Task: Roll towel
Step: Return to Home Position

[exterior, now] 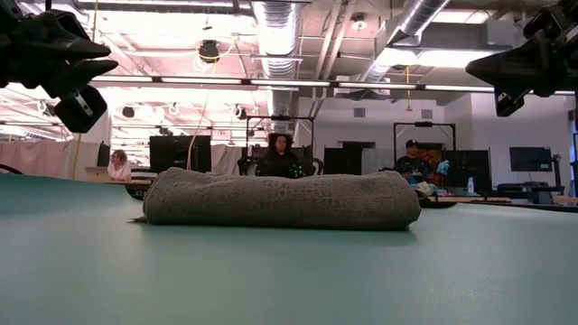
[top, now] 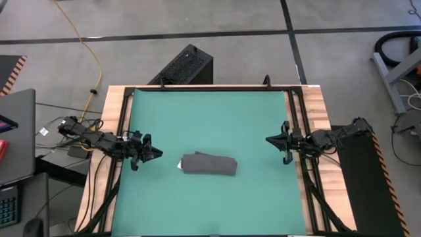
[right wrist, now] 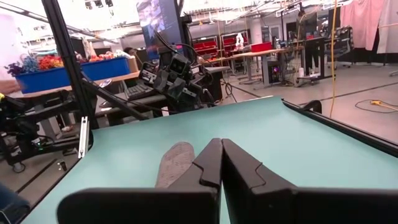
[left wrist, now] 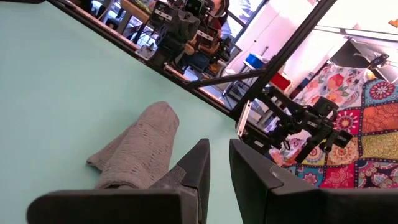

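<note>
The towel (top: pixel 209 164), a soft grey ribbed roll, lies near the middle of the table (top: pixel 317 108), with its long axis running between the side edges. The left jaws, narrowly parted, hover slightly nearer, off its tagged end. The right jaws, pressed together, hang by the right edge.

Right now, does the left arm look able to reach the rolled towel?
Probably yes. The left gripper hangs above the green mat just beside the towel, at its tag end, and only bare mat lies between them. The right gripper waits near the mat's opposite edge.
</note>
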Robot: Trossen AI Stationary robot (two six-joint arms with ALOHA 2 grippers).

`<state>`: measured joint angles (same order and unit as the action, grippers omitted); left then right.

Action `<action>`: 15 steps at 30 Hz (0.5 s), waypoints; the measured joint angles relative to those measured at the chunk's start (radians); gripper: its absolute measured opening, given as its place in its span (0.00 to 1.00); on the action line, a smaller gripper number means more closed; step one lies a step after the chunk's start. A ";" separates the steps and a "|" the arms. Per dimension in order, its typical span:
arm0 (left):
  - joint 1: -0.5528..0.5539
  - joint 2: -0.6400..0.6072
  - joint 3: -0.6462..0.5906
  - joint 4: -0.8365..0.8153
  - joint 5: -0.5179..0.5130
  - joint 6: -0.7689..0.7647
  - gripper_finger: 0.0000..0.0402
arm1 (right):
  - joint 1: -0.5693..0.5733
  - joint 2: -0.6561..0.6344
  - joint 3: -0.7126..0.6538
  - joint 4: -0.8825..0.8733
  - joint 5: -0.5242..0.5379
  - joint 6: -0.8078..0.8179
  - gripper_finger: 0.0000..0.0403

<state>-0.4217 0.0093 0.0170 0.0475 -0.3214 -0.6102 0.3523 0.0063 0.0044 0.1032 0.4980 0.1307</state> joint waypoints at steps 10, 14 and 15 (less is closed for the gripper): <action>0.000 0.000 0.000 0.000 0.000 0.000 0.12 | 0.000 0.000 0.000 0.000 0.000 0.000 0.08; -0.018 -0.006 0.000 0.003 -0.007 0.000 0.12 | 0.000 0.000 0.000 0.001 0.000 0.000 0.08; -0.021 -0.006 0.000 0.002 0.000 0.001 0.12 | 0.000 0.000 0.000 0.000 0.000 0.000 0.08</action>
<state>-0.4429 0.0035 0.0170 0.0498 -0.3212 -0.6096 0.3523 0.0063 0.0044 0.1036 0.4980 0.1310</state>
